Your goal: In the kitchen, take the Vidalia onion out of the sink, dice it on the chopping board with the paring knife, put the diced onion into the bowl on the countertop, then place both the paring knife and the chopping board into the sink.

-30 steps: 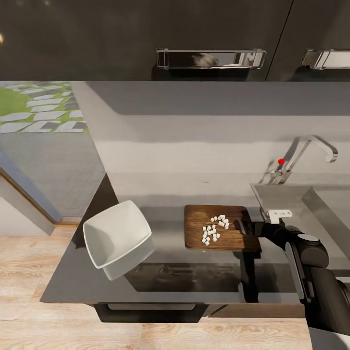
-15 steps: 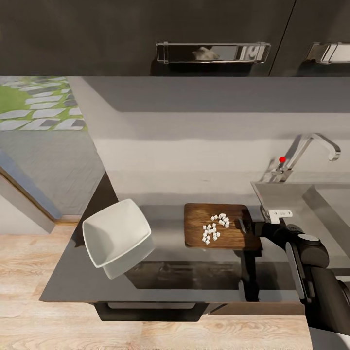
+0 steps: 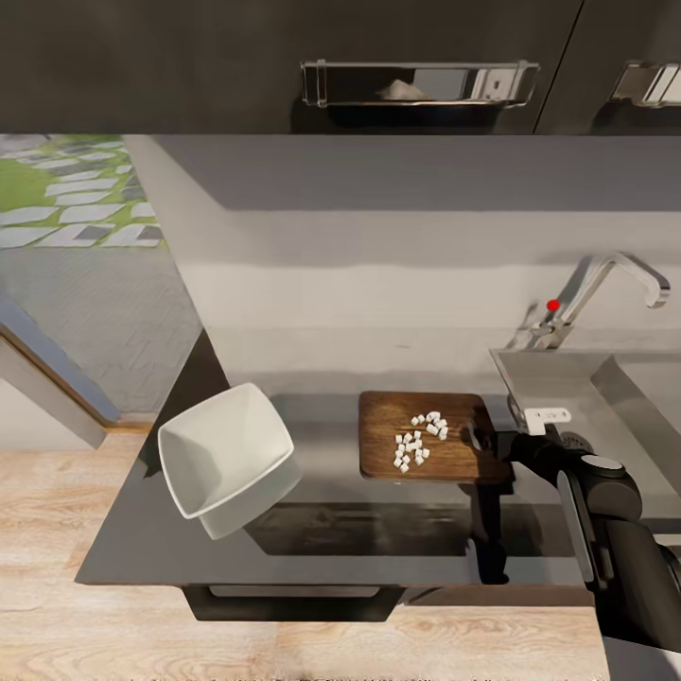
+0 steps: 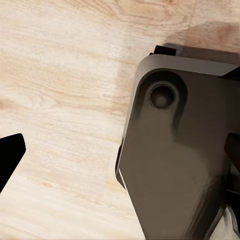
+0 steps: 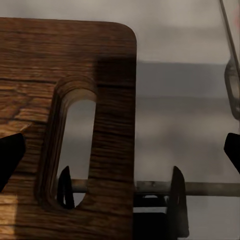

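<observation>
Board [image 5: 70, 75] edge between right fingers [image 5: 11, 155].

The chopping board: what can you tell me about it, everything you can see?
The chopping board is a flat brown rectangle with wood grain, rounded corners and a slot-shaped handle hole near one short end. It lies flat on the dark countertop, between the white bowl and the sink. Small white onion cubes sit on top. The right claw is at its handle end.
</observation>
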You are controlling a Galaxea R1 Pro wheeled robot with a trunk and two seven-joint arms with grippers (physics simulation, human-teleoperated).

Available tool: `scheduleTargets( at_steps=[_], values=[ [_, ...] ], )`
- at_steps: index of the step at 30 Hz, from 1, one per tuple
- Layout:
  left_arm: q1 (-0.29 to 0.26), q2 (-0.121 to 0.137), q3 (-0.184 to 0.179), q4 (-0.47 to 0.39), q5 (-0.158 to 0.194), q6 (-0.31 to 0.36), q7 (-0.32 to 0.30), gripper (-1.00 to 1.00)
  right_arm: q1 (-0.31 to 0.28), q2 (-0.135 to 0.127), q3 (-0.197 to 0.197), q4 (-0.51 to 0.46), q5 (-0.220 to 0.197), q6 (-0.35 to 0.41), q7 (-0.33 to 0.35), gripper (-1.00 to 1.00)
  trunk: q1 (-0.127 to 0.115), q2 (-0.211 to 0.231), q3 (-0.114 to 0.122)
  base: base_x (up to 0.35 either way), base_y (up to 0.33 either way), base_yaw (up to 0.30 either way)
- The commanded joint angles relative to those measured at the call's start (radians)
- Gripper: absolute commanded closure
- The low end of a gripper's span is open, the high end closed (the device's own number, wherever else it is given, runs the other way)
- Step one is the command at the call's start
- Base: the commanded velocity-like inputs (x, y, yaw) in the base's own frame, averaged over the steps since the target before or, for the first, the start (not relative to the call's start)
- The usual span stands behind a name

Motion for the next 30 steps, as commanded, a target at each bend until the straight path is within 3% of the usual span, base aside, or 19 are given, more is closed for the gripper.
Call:
scheduleTargets(
  at_steps=[1,11,30],
  values=[
    [-0.002,-0.001,-0.009,0.004,0.008,-0.007,0.001,-1.0,-0.001,-0.001,-0.001,-0.001,0.01,0.004,0.009,-1.0,0.0,-0.002,-0.003,0.0,0.0,0.0],
    [-0.002,-0.001,-0.009,0.004,0.008,-0.007,0.001,-1.0,-0.001,-0.042,-0.005,-0.001,0.01,0.003,0.008,-1.0,0.0,-0.002,-0.009,0.0,0.0,0.0],
    [-0.002,0.0,-0.008,0.004,0.008,-0.007,0.001,-1.0,-0.001,-0.046,-0.003,-0.001,0.01,0.002,0.006,-1.0,0.0,-0.002,-0.01,0.0,0.0,0.0]
  ],
)
